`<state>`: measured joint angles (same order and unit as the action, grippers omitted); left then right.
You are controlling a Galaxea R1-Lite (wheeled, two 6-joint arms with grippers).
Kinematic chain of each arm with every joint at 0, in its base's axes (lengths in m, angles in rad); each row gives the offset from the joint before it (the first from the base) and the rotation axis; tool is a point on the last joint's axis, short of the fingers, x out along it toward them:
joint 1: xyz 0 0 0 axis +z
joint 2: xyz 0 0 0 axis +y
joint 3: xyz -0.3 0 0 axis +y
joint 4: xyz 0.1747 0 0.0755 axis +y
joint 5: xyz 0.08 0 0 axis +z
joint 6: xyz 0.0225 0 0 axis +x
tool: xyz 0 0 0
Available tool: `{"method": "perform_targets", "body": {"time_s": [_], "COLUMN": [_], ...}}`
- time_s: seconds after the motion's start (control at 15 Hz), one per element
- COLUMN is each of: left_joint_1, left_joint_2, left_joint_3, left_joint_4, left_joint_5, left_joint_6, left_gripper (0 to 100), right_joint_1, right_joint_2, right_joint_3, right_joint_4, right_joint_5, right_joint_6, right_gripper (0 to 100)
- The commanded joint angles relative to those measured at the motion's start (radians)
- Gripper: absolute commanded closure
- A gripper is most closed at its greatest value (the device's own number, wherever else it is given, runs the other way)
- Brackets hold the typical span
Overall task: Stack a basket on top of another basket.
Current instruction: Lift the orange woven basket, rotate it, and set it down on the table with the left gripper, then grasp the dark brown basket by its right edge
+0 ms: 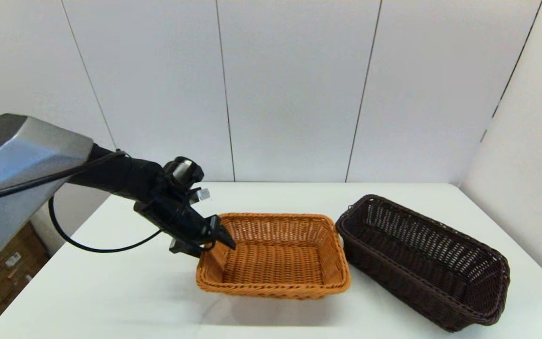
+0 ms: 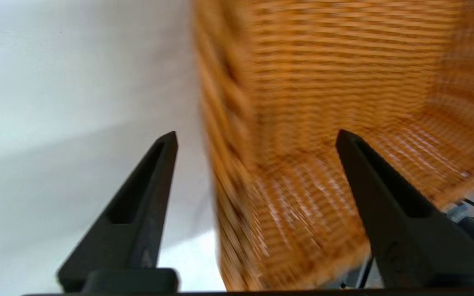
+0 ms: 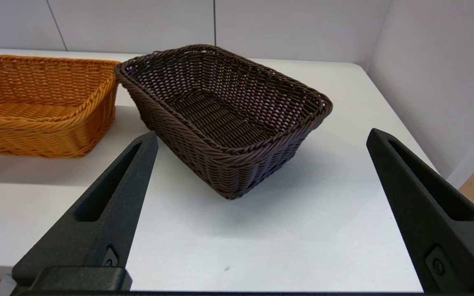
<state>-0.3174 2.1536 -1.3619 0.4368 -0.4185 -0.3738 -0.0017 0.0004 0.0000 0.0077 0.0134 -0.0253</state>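
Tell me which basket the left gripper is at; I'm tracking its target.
The orange-tan basket: the left gripper, open, straddles its left rim. The dark brown basket sits up against it, farther right.

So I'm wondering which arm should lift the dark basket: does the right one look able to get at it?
Probably yes. The right gripper is open and faces the dark brown basket across bare white table, nothing between. The left gripper is over at the orange-tan basket.

The left arm [image 1: 21, 155] is showing a grey, angular shell, then a black forearm. A thin black cable [image 1: 92, 247] is hanging in a loop under it. The fingers [image 3: 97, 218] are black, long and pointed, each with a slot and a small screw [image 3: 437, 266].
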Motion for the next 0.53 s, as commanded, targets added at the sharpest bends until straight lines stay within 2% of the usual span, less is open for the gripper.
{"method": "perform_targets", "body": {"time_s": [0.07, 0.2, 0.33, 0.53], "left_joint_1": [0.0, -0.008, -0.009, -0.009], "left_joint_2": [-0.215, -0.359, -0.512, -0.733], "left_joint_3": [0.007, 0.027, 0.075, 0.224], "left_joint_4": [0.063, 0.125, 0.172, 0.186], "left_joint_5": [0.0, 0.012, 0.064, 0.112], "left_joint_6": [-0.002, 0.003, 0.003, 0.003], "left_gripper": [0, 0, 0, 0], "right_joint_1": [0.0, 0.0, 0.0, 0.0], "right_joint_2": [0.001, 0.001, 0.001, 0.001], "right_joint_3": [0.0, 0.0, 0.0, 0.0], "right_joint_4": [0.0, 0.0, 0.0, 0.0], "right_joint_5": [0.0, 0.0, 0.0, 0.0], "right_joint_6": [-0.001, -0.001, -0.001, -0.001], "right_gripper": [0, 0, 0, 0]}}
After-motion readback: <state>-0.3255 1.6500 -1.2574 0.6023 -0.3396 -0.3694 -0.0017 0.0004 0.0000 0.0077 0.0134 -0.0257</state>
